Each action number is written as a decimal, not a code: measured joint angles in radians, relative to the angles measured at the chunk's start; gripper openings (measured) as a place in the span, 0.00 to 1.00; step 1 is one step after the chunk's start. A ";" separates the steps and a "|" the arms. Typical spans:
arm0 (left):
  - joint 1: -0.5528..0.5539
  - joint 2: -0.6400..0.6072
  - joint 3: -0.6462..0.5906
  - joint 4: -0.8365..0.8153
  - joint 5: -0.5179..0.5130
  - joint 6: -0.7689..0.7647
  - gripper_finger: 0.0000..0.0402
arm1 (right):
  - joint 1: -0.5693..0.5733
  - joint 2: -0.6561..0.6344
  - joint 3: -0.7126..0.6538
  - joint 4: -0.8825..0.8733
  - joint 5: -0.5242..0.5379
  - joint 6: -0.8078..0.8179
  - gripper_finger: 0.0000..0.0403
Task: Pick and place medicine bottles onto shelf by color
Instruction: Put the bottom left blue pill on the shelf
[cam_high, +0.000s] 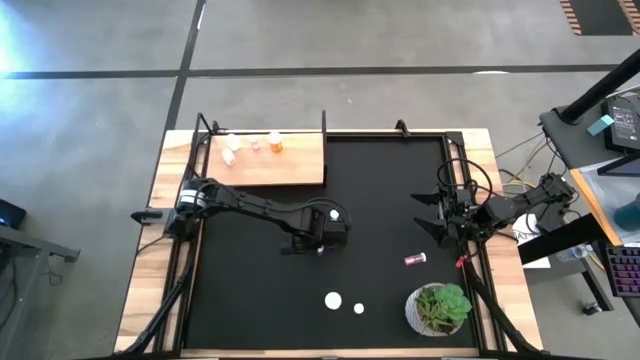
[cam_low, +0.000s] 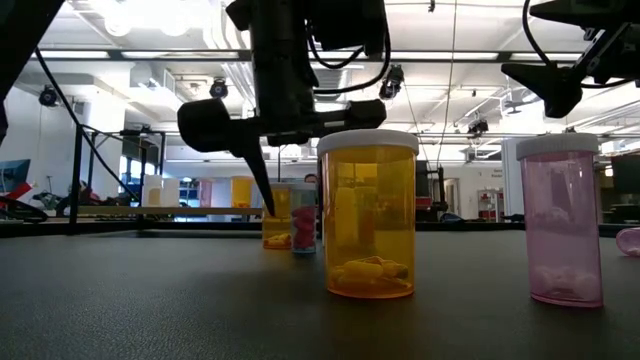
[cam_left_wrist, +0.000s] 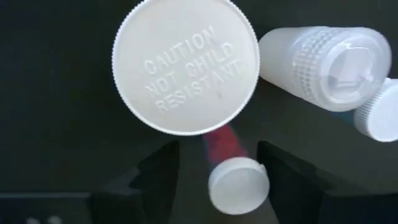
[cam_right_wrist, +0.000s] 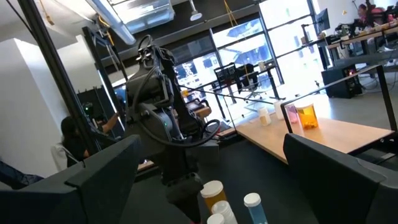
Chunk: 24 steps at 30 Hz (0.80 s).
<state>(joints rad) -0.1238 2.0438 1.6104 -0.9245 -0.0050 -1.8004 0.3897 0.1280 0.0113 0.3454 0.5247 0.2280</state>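
A broad white cap (cam_left_wrist: 185, 65), embossed with a child-safety caution, lies closest under the left wrist camera. Just beyond it the left gripper (cam_left_wrist: 221, 183) hangs over the middle of the black mat (cam_high: 250, 290). Its fingers (cam_left_wrist: 155, 180) are spread to either side of a small red-bodied bottle (cam_left_wrist: 236, 186) with a white cap. A gap shows on one side; I cannot tell whether the other finger touches.

This bottle should be light, stiff plastic with a smooth round wall, so it is likely to slip or topple. A squeeze across the body just under the cap looks safest. The neighbours crowd it and could be knocked.

Beside it are a translucent white bottle (cam_left_wrist: 326, 68) and the edge of another cap (cam_left_wrist: 380, 115), making four in this cluster. Toward the mat's front edge stand one orange bottle (cam_low: 370, 215) and one pink bottle (cam_low: 565, 220). One dark red bottle (cam_high: 415, 259) lies on its side near the right gripper (cam_high: 432, 213), which waits at the mat's right edge with its fingers wide apart.

The shelf (cam_high: 290, 170), at the far left corner, holds four bottles along its far edge. One potted plant (cam_high: 440, 308) sits at the front right.
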 joint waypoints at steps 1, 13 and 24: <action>0.000 0.000 0.000 -0.001 0.000 0.000 0.46 | 0.000 0.000 0.000 0.000 0.000 0.000 0.95; 0.002 -0.001 0.000 -0.002 0.030 0.009 0.23 | 0.000 0.000 0.000 0.000 0.000 0.000 0.95; 0.006 -0.073 0.051 -0.095 0.080 0.062 0.24 | 0.000 0.000 0.000 0.000 0.000 0.000 0.95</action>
<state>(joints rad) -0.1176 1.9710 1.6619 -1.0199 0.0746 -1.7386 0.3897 0.1280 0.0113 0.3451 0.5247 0.2283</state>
